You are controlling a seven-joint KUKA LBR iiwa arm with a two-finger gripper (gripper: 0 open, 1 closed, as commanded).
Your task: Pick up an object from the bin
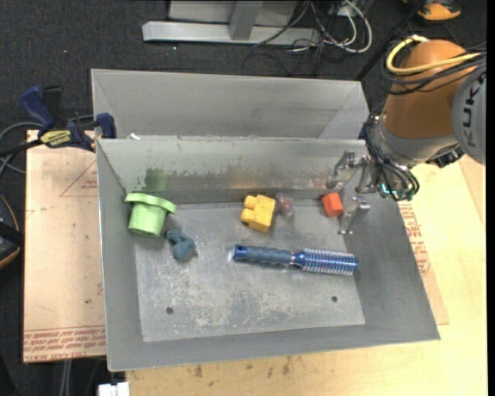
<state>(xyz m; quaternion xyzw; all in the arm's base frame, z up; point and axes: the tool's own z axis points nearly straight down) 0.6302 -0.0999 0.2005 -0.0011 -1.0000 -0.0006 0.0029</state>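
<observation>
The grey metal bin has a scratched, worn floor. Dark flooring and cables lie beyond it. The end effector hangs near the bin's right wall, fingers spread apart. A small orange block lies just beside it; contact cannot be determined. A blue hairbrush lies nearby.

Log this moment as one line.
gripper low at right side of grey metal bin | nearest: small orange block | grasp: cannot tell

Dark floor, loose cables and a grey metal base behind.
</observation>
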